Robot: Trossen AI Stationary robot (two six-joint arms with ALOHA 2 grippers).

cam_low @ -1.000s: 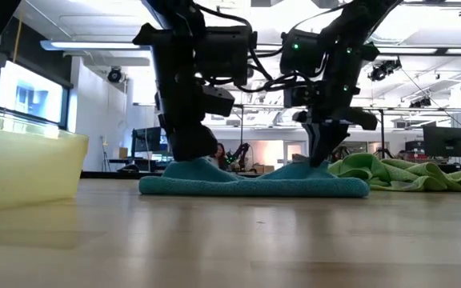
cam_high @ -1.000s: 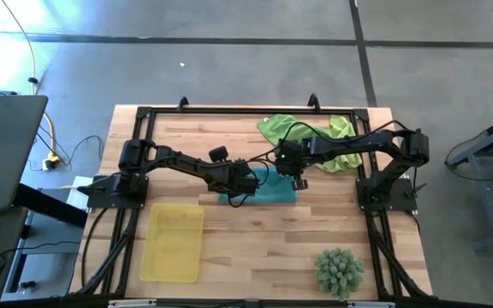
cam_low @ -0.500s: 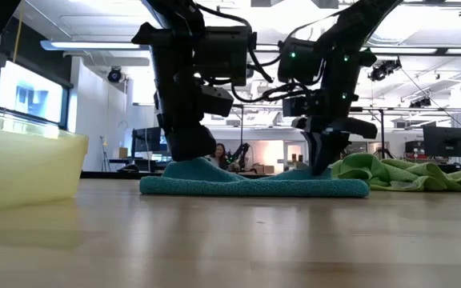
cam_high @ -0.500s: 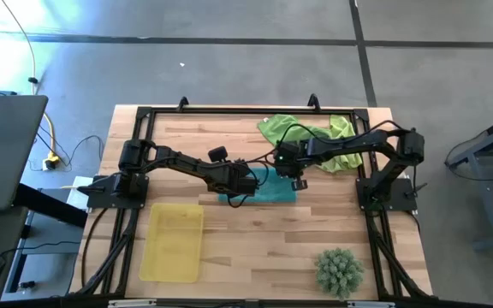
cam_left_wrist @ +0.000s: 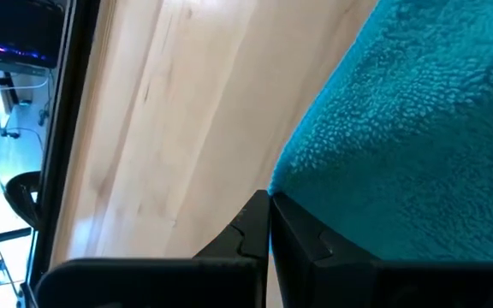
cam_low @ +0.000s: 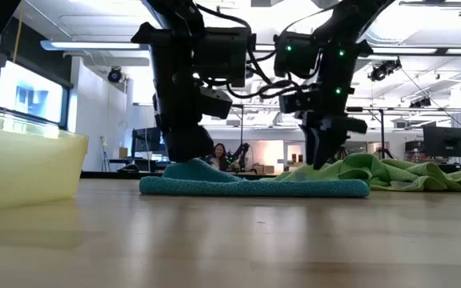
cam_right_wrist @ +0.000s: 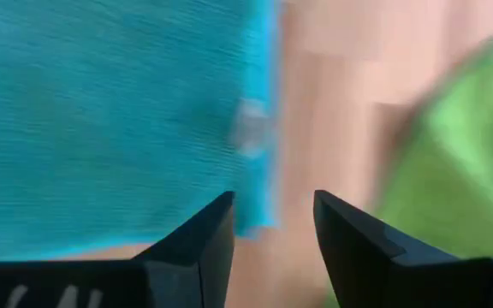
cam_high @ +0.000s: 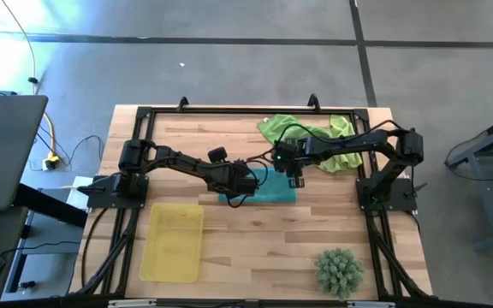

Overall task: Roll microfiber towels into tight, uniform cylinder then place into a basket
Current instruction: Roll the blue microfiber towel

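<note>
The teal towel (cam_high: 264,192) lies flat on the wood at mid-table, except for its left end, which rises in a hump (cam_low: 194,170). My left gripper (cam_high: 243,185) is shut on that end. My right gripper (cam_low: 323,160) hangs open just above the towel's right end, near its far edge (cam_right_wrist: 259,128), and touches nothing. One lime green towel lies crumpled at the far right. The yellow basket (cam_high: 174,242) stands near the table's near left corner. My left gripper pinches the teal towel's left edge (cam_left_wrist: 285,190) between its two shut fingers (cam_left_wrist: 268,227). The fingers slant down from the table's left. The pinched part is pulled up into a small hump while the remaining cloth lies flat on the table.
A spiky green ball plant (cam_high: 339,271) sits at the near right corner. The black frame (cam_high: 229,111) runs around the table's edges. Bare wood lies between the basket and the plant.
My right gripper has opened and let go of the teal towel's right end, but stayed at about the same height. The hump of cloth it held up has dropped flat onto the table. The left end stays pinched and raised.
</note>
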